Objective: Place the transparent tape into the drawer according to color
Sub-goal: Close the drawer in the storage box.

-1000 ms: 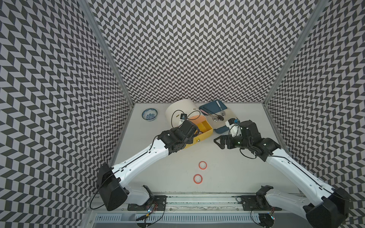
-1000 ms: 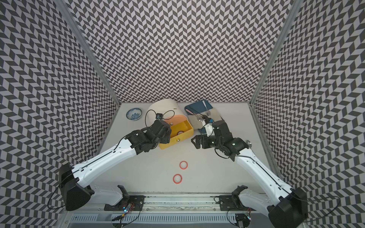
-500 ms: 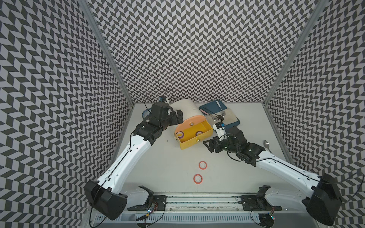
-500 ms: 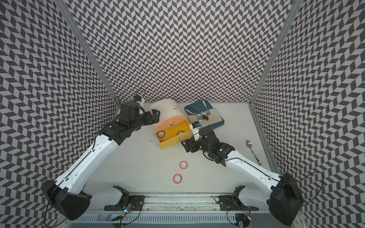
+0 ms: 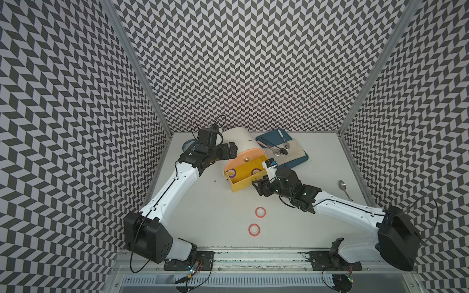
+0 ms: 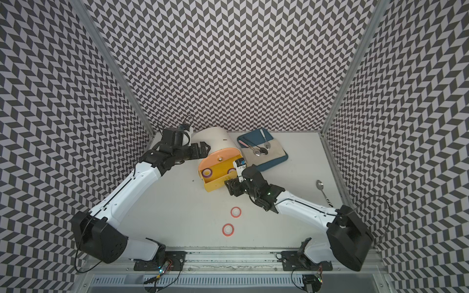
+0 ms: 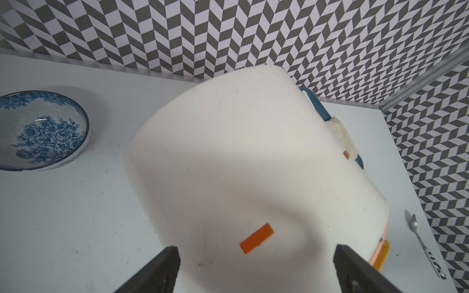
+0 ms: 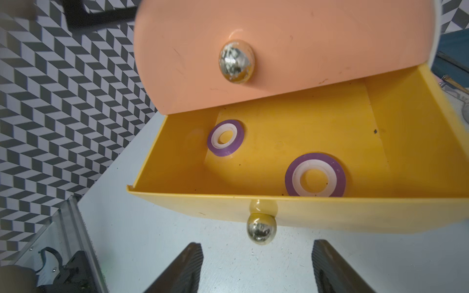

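We see the left gripper [image 5: 230, 150] spread wide and empty, close against the rounded white cabinet [image 7: 228, 152]; we cannot tell whether it touches it. The right gripper [image 8: 256, 250] stands partly open, holding nothing, and the silver knob [image 8: 261, 229] of the pulled-out yellow drawer [image 8: 253, 205] sits just ahead of its jaws. Two purple tape rings [image 8: 213, 142] [image 8: 297, 177] lie flat inside that drawer, apart from each other. Two red tape rings [image 5: 256, 212] [image 5: 250, 229] lie on the table [image 5: 215, 215] in front of it.
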Robot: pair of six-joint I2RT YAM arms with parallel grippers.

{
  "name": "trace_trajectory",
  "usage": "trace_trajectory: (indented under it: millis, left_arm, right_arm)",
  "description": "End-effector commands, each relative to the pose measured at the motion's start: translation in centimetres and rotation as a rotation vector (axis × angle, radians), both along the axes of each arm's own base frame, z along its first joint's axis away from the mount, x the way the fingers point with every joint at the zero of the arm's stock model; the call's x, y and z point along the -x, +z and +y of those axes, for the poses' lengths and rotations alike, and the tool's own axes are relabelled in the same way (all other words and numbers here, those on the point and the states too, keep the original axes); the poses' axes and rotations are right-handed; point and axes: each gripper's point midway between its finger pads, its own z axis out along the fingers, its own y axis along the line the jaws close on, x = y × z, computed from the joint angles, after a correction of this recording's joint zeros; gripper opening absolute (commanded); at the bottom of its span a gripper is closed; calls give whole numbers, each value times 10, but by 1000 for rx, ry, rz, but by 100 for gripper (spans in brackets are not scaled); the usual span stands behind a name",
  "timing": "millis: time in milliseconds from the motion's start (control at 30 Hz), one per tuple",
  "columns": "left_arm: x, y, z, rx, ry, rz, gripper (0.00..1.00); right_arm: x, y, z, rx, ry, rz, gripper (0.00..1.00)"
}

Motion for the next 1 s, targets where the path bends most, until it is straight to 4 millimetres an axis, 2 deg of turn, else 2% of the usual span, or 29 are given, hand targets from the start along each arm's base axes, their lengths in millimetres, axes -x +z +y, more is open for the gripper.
trace_trajectory:
  millis: [0,300,467,533,967]
  left_arm:
    - [-3,3,-1,-3,-27,-13,100]
    - [1,-12,1,-37,-51,30,100]
    - [1,-22,1,-47,-63,54,99]
    - [2,-23,0,-48,-70,56,99]
    - [4,-34,-1,-66,-97,87,99]
  right_arm:
    - [-12,22,13,-54,-31,-92,69]
    - [-17,29,31,-99,-36,-142,67]
    - [-26,28,43,-108,-34,-149,67]
    - [-38,27,37,-74,-99,-196,59]
    - [-56,19,54,-62,-141,-262,57]
